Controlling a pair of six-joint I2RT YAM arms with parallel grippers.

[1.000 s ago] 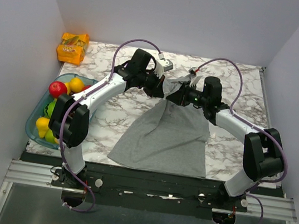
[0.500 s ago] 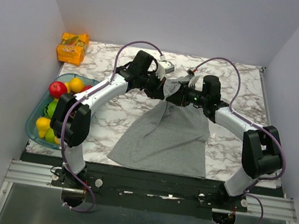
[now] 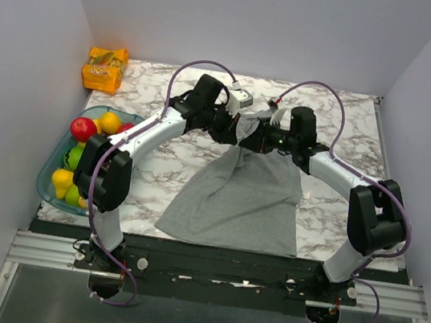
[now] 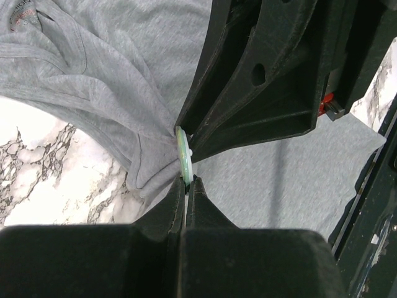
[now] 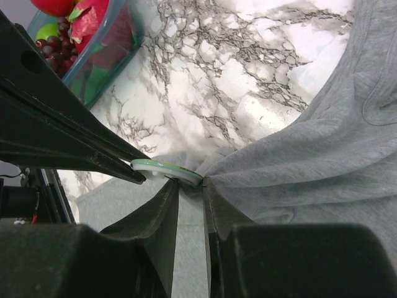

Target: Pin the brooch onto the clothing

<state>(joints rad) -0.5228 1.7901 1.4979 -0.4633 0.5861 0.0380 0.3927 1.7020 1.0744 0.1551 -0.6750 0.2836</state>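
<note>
The grey clothing (image 3: pixel 242 198) lies from the table's middle to its near edge, its top end bunched and lifted between the arms. My left gripper (image 3: pixel 232 130) is shut on the edge of the brooch (image 4: pixel 183 152), a thin green-and-white disc seen edge-on. My right gripper (image 3: pixel 253 137) meets it tip to tip and is shut on a pinch of the clothing (image 5: pixel 310 155) right against the brooch (image 5: pixel 166 169). In the left wrist view the fabric (image 4: pixel 111 74) gathers to a point at the brooch. The brooch's coloured face is hidden.
A blue-green bowl (image 3: pixel 48 185) of fruit stands at the table's left edge and shows in the right wrist view (image 5: pixel 115 53). An orange package (image 3: pixel 104 68) sits in the back left corner. Walls close in the table on three sides.
The left gripper with the brooch and the right gripper have hardly moved, and their tips still meet at the lifted fabric. The cloth's lower part has not moved.
</note>
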